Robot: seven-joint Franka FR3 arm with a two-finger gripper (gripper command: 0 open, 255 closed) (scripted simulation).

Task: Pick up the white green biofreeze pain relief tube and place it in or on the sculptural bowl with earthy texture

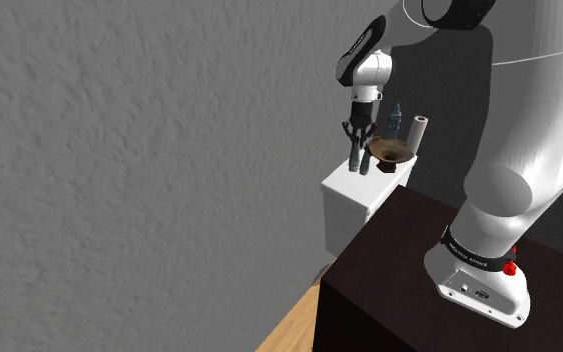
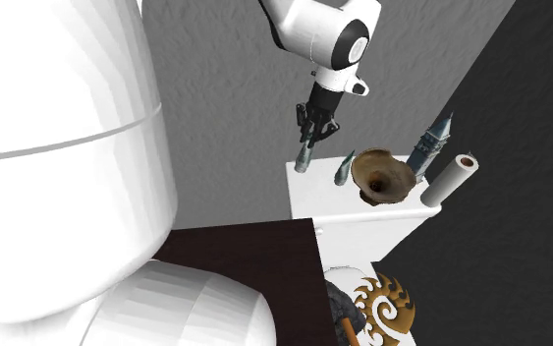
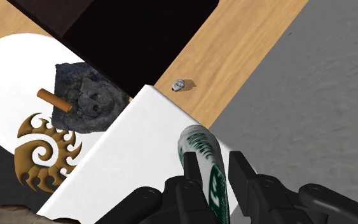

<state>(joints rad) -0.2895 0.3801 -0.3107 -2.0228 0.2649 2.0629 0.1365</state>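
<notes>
The white and green tube [image 3: 202, 156] stands nearly upright between my black fingers [image 3: 192, 173], and my gripper [image 3: 215, 177] is shut on it. In the shoulder view the gripper [image 1: 359, 134] holds the tube [image 1: 357, 159] with its lower end at or just above the white cabinet top [image 1: 354, 190], beside the brown textured bowl [image 1: 389, 152]. The second exterior view shows the gripper [image 2: 315, 124], the tube [image 2: 304, 157] near the cabinet's far corner, and the bowl [image 2: 381, 178] a short way to its right.
A small grey-green object [image 2: 344, 169] lies between tube and bowl. A dark tower figure [image 2: 431, 143] and a white roll [image 2: 451, 179] stand behind the bowl. The dark stand [image 1: 399, 290] is close by. Below are a rock sculpture [image 3: 85, 95] and a wood floor [image 3: 247, 57].
</notes>
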